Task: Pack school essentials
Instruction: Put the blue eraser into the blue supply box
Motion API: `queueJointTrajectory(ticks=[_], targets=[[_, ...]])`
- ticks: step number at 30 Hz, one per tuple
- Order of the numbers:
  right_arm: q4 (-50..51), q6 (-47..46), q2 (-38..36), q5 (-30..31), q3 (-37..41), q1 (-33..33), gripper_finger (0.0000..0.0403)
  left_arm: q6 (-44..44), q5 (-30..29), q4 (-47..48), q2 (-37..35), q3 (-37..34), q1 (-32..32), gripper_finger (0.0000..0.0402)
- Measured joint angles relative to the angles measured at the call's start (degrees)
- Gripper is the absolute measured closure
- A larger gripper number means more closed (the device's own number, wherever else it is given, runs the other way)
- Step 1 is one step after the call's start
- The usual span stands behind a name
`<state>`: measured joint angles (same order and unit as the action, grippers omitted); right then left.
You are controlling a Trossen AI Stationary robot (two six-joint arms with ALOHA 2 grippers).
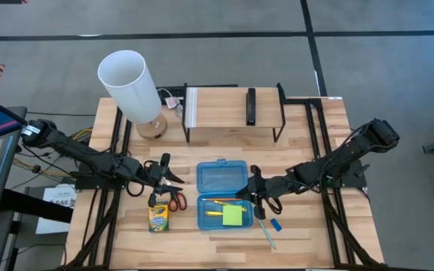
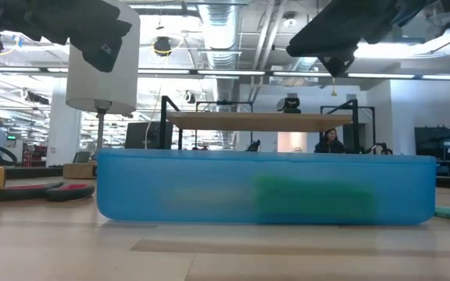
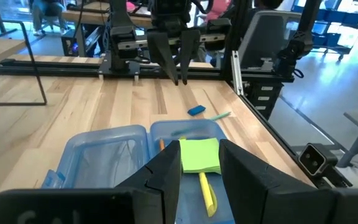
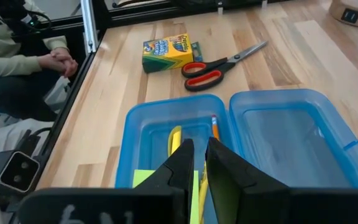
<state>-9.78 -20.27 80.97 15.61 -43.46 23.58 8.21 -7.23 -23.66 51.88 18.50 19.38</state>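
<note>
The translucent blue case [image 1: 221, 179] lies open at mid-table. Its base holds the lime sticky-note pad [image 1: 233, 216], an orange pencil [image 4: 215, 127] and a yellow marker [image 3: 207, 193]. The red-handled scissors [image 1: 174, 201] and the crayon box [image 1: 158, 218] lie flat to the case's left. The blue eraser [image 1: 276, 223] and the teal pen [image 1: 266, 233] lie to its right. My left gripper [image 1: 166, 179] hovers open above the scissors, left of the case. My right gripper [image 1: 249, 194] hangs over the case's right edge, its fingers a narrow gap apart and holding nothing.
A lamp with a white shade [image 1: 130, 83] stands at the far left. A black-framed wooden shelf [image 1: 232, 113] at the far edge carries a black bar device [image 1: 251, 105]. A person [image 4: 17, 56] sits beyond the table's near edge, toward the left. Bare wood lies along the near edge.
</note>
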Motion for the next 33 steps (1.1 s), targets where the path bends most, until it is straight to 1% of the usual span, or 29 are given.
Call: queueJointTrajectory(ticks=[8, 13, 19, 23, 27, 33], targets=[[0.2, 0.2, 0.0, 0.8, 0.0, 0.0, 0.034, -0.2, -1.1, -0.3, 0.0, 0.0, 0.0, 0.0304], [3.2, -3.6, 0.0, 0.8, 0.0, -0.5, 0.034, -0.2, -1.1, -0.3, 0.0, 0.0, 0.0, 0.0304], [11.9, -8.7, -0.4, 0.8, -1.9, 0.3, 0.034, -0.2, -1.1, -0.3, 0.0, 0.0, 0.0, 0.0304], [20.5, -11.6, -0.4, 0.6, -5.1, 2.5, 0.034, -0.2, -1.1, -0.3, 0.0, 0.0, 0.0, 0.0304], [28.8, -14.1, -0.4, -0.9, -7.8, 5.4, 0.034, -0.2, -1.1, -0.3, 0.0, 0.0, 0.0, 0.0304], [32.3, -18.1, 0.1, -5.4, -8.1, 10.5, 0.0339, -0.1, -1.1, -0.3, 0.0, 0.0, 0.0, 0.0304]])
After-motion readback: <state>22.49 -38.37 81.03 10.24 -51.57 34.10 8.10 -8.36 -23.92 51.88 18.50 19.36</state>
